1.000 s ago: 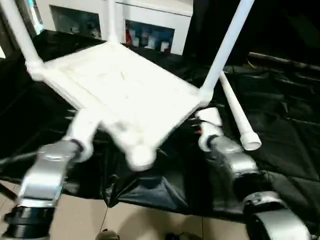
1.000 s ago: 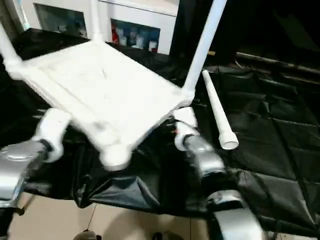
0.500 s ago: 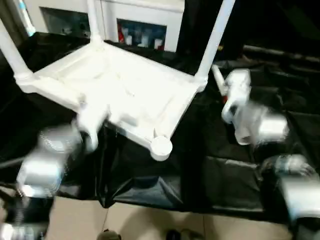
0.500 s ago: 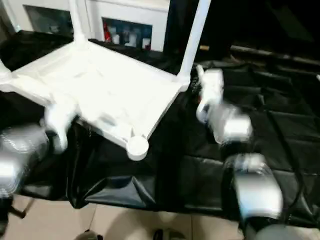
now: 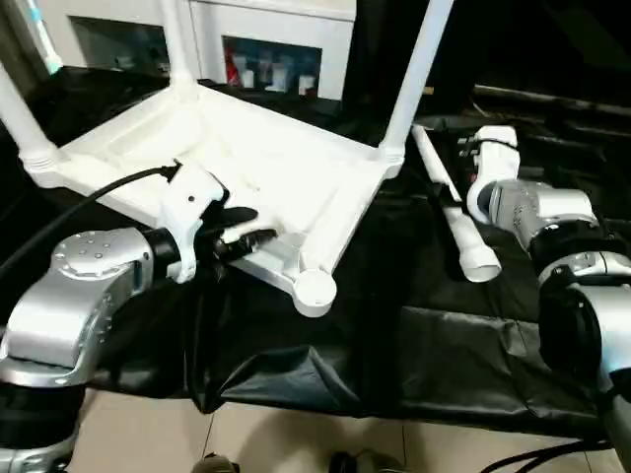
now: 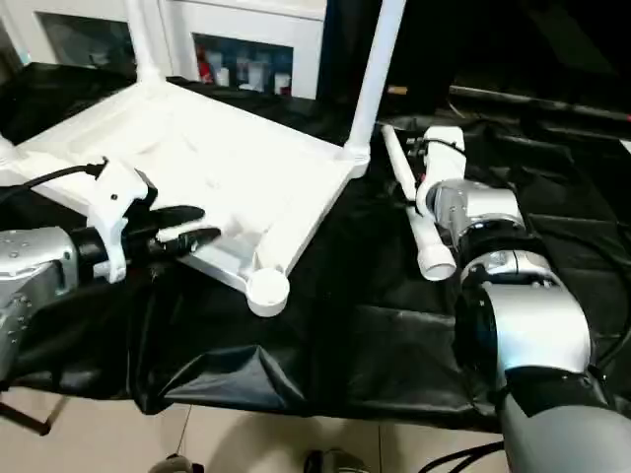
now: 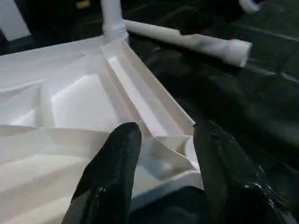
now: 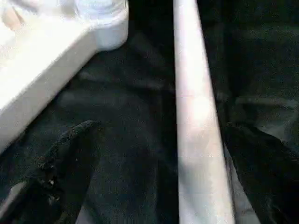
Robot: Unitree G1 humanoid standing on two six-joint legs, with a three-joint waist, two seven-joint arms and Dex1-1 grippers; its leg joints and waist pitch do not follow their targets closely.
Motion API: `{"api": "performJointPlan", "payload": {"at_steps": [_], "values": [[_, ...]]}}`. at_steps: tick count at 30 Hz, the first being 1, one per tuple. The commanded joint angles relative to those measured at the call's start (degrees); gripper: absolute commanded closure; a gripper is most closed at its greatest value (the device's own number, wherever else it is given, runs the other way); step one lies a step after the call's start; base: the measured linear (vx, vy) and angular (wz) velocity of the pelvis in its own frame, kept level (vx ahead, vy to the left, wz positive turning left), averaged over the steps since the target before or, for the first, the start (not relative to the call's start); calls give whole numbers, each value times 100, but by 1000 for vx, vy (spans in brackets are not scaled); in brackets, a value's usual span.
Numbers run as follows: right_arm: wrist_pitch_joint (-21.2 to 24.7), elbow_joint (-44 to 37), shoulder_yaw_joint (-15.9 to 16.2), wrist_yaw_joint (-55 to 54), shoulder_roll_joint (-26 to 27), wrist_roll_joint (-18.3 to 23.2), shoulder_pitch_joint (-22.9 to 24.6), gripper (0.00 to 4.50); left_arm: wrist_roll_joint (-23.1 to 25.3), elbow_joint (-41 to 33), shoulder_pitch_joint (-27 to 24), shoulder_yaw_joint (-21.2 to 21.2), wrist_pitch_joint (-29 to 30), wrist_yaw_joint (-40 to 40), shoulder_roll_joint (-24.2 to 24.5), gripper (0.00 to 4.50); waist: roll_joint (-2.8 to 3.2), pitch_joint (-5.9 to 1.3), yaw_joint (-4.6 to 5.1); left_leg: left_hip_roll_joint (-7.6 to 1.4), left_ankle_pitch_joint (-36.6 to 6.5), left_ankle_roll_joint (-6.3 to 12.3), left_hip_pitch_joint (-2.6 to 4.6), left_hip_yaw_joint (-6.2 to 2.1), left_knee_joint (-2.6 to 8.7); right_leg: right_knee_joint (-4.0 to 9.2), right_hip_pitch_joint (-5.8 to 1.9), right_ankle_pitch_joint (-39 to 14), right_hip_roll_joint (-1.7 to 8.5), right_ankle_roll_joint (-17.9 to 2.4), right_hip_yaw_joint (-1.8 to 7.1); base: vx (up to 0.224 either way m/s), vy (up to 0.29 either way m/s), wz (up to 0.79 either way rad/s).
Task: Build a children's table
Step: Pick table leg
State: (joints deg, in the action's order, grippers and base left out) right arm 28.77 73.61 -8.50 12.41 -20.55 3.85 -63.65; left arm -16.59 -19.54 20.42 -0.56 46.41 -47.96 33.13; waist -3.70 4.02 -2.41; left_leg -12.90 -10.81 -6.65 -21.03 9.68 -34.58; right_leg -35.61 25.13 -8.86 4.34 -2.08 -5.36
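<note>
— What's on the left?

— The left gripper point(image 5: 242, 235) sits at the near edge of the tabletop point(image 5: 246, 168), which lies underside up on the black sheet point(image 5: 444, 345). Its two black fingers point(image 7: 114, 163) stand about half open, straddling the rim wall by the near corner (whether they actually pinch it, I can't tell).

— And the table itself?

— Three legs stand upright in their corner sockets: one at the far left point(image 5: 20, 113), one at the back point(image 5: 177, 44), one on the right point(image 5: 414, 79). The near corner socket point(image 5: 314, 292) is empty.

— The fourth leg?

— The loose leg point(image 5: 455, 222) lies on the sheet, just right of the tabletop.

— And on the right?

— The right gripper point(image 8: 159, 154) hangs over that leg, jaws spread wide with a finger point(image 8: 70, 154) on either side of it, holding nothing.
</note>
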Motion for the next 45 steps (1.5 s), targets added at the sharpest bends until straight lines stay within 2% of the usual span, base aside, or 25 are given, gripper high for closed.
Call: {"api": "performJointPlan", "payload": {"at_steps": [1,2,3,4,6,7,10,12,16,17,19,22,23,25,30,31,32,36,41,43,44,45], "values": [[78,148,-30,-134,-140,-42,-125,3,-136,-226,5,39,163,-87,95,234,155,-448,-32,32,-1117,-108,7,63,344,308,-420,-1060,242,-1153,258,0,0,0],[108,167,-47,-127,-151,-33,-132,3,-159,-296,-19,24,207,-89,127,234,207,-420,-53,41,-1173,-133,8,58,346,315,-411,-1127,245,-1137,258,0,0,0],[127,182,-49,-122,-160,-36,-132,3,-178,-329,-24,15,236,-97,146,234,186,-417,-46,40,-1217,-132,9,65,346,334,-409,-1179,239,-1119,259,0,0,0],[139,249,-50,-186,-207,-84,-136,3,-270,-465,-37,-35,359,-129,239,234,224,-360,-69,49,-1305,-144,6,58,353,344,-389,-1296,236,-1081,258,0,0,0],[67,286,-58,-275,-257,-128,-139,3,-338,-549,-21,-73,445,-167,315,234,209,-286,-89,71,-1478,-124,7,62,354,388,-367,-1673,232,-973,254,0,0,0],[42,297,-71,-299,-281,-142,-149,3,-364,-583,-12,-77,498,-193,357,234,196,-287,-93,75,-1453,-113,5,63,350,395,-373,-1747,233,-936,255,0,0,0],[12,359,-100,-319,-353,-180,-192,3,-495,-755,-50,-73,691,-223,511,234,236,-221,-111,93,-1375,-76,-16,63,351,412,-355,-1954,228,-844,256,0,0,0],[33,388,-95,-304,-417,-197,-207,3,-545,-806,-61,-76,766,-253,597,234,231,-178,-102,92,-1392,-58,-18,55,357,422,-344,-2051,219,-805,244,0,0,0],[182,420,-83,-199,-489,-217,-176,3,-598,-835,-45,-59,844,-247,684,234,239,-166,-92,101,-1209,0,-43,57,352,412,-355,-1987,216,-802,248,0,0,0],[256,434,-71,-119,-511,-234,-148,3,-621,-867,-54,-57,872,-242,701,234,235,-172,-82,97,-1113,17,-50,59,349,394,-359,-1831,207,-845,251,0,0,0],[326,452,-7,-1,-529,-329,-102,37,-685,-931,-71,-61,935,-244,720,234,243,-169,-76,93,-1085,23,-56,57,351,380,-362,-1747,208,-895,251,0,0,0],[430,472,69,155,-534,-413,-58,40,-765,-999,-89,-36,1013,-274,777,234,252,-169,-64,85,-1098,48,-51,60,347,376,-367,-1666,217,-994,252,0,0,0],[479,484,102,226,-537,-446,-29,78,-811,-1048,-106,-4,1052,-290,821,234,240,-166,-67,89,-1054,70,-55,67,344,377,-370,-1637,218,-1018,257,0,0,0],[508,492,113,269,-538,-456,-9,83,-831,-1069,-118,2,1060,-287,838,234,242,-174,-64,81,-1017,81,-52,67,345,367,-373,-1594,218,-1029,260,0,0,0],[623,510,220,556,-542,-609,89,128,-901,-1124,-122,18,1124,-256,913,234,251,-177,-77,75,-905,100,-52,73,344,348,-384,-1421,219,-1108,264,0,0,0],[635,512,233,596,-540,-629,105,128,-914,-1137,-129,21,1132,-261,932,234,196,-197,-74,70,-879,112,-53,79,340,347,-398,-1417,219,-1113,264,0,0,0],[670,511,234,628,-539,-640,110,146,-934,-1150,-131,25,1141,-261,951,234,208,-189,-83,68,-886,105,-56,71,343,339,-397,-1457,228,-1110,264,0,0,0],[760,510,145,615,-555,-560,147,171,-958,-1125,-115,65,1109,-278,1007,234,209,-191,-91,65,-952,65,-39,77,342,364,-382,-1640,240,-1048,269,0,0,0],[827,506,74,671,-585,-532,199,224,-932,-1002,-8,165,993,-315,1047,234,184,-247,-107,62,-860,37,-39,80,329,345,-406,-1573,242,-1033,268,0,0,0],[805,498,-66,593,-617,-448,230,233,-838,-872,88,235,814,-306,1014,234,183,-263,-123,65,-826,33,-33,82,324,340,-404,-1543,240,-1027,269,0,0,0],[756,489,-212,484,-642,-345,242,247,-761,-769,156,279,647,-271,966,234,163,-304,-133,59,-763,17,-33,78,319,315,-426,-1454,249,-1019,269,0,0,0],[700,478,-315,411,-656,-270,246,249,-760,-698,200,291,556,-264,910,217,160,-297,-129,62,-761,10,-42,80,320,323,-425,-1455,248,-1009,269,0,0,0]]}}
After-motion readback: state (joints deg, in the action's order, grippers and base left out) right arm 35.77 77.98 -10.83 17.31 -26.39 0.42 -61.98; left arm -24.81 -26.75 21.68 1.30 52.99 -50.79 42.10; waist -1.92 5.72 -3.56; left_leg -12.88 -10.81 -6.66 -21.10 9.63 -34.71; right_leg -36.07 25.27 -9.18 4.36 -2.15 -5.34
